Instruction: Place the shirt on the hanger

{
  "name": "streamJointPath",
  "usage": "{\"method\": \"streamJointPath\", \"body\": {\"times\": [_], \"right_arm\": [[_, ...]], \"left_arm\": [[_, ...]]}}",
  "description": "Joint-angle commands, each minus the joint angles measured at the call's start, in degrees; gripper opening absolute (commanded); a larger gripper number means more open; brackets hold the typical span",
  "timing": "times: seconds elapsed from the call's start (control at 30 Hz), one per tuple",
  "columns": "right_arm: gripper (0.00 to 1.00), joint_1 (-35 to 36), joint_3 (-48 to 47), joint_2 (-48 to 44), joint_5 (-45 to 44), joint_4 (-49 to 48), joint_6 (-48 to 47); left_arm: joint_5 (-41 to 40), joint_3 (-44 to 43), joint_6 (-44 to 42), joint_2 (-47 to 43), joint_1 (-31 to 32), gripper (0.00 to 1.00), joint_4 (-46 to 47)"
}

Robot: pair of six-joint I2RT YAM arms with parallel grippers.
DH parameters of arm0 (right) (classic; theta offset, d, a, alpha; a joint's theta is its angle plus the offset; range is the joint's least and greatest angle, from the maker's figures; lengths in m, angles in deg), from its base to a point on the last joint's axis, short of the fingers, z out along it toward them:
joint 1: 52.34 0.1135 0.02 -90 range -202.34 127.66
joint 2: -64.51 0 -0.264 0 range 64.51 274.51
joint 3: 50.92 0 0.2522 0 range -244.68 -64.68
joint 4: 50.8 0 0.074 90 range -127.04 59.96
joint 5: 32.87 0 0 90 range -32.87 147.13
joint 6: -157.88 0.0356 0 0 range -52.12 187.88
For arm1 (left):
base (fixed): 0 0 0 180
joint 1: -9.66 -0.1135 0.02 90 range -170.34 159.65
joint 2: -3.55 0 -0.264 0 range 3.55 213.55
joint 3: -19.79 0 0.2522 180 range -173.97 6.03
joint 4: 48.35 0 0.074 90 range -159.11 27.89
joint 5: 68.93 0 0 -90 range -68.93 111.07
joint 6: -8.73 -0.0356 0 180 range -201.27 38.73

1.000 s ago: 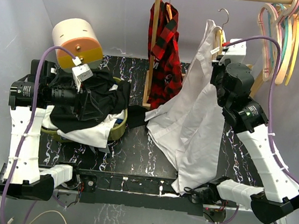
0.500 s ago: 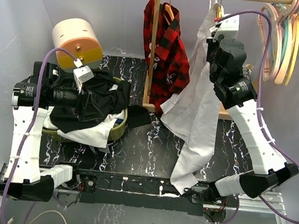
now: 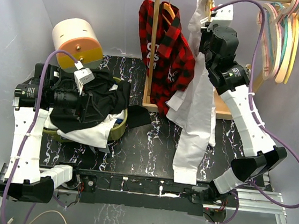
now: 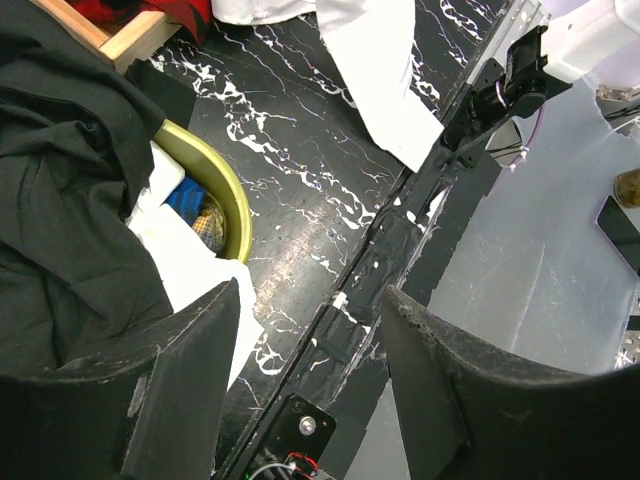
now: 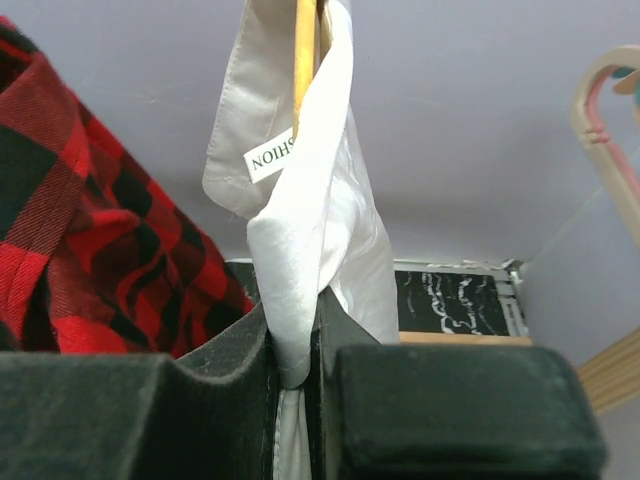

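Shirt (image 3: 198, 115) hanging vertical, collar up on hanger (image 5: 305, 55), right jaws clamped on it, left jaws apart

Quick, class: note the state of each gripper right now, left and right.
Left gripper: open, holding nothing.
Right gripper: closed on the white shirt.

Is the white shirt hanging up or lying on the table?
Hanging: the shirt drapes down from the hanger, its cloth pinched in the right tool.
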Motion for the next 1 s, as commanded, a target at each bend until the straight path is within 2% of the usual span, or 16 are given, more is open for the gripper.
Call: {"method": "streamJointPath", "body": {"times": [0.0,0.17,0.4,0.5,0.67,0.77,0.87,0.93,0.97], "right_arm": [[0.08,-0.32,0.44,0.08,7.17,-3.71,5.41],[0.08,-0.35,0.20,1.90,17.33,-0.62,7.15],[0.08,-0.38,-1.46,4.33,24.20,4.84,7.66],[0.08,-0.36,-2.13,5.26,26.07,7.36,7.50],[0.08,-0.46,2.40,2.36,25.53,6.71,7.08],[0.10,-0.66,4.30,0.12,24.70,6.07,6.86],[0.47,-0.88,5.44,-2.19,22.59,7.24,6.46],[0.63,-1.22,7.04,-4.40,20.70,7.87,6.36],[0.80,-1.39,8.15,-5.83,20.07,7.87,6.42]], "left_arm": [[0.68,0.98,0.03,-1.03,-0.27,0.57,-0.24],[0.42,0.90,-0.22,-0.68,-0.22,0.58,-0.54],[0.24,1.14,-0.23,-0.34,-0.27,0.58,-0.65],[-0.03,1.14,-0.54,-0.33,-0.19,0.59,-1.07],[-0.73,1.43,-1.11,-0.30,-0.27,0.61,-1.97],[-1.92,1.58,-2.67,-0.01,-0.25,0.65,-3.87],[-6.40,1.67,-5.21,-0.09,-0.26,0.78,-5.94],[-11.50,1.60,-5.71,-0.83,-0.20,0.95,-5.84],[-14.72,1.47,-5.84,-1.38,-0.26,0.97,-5.44]]}}
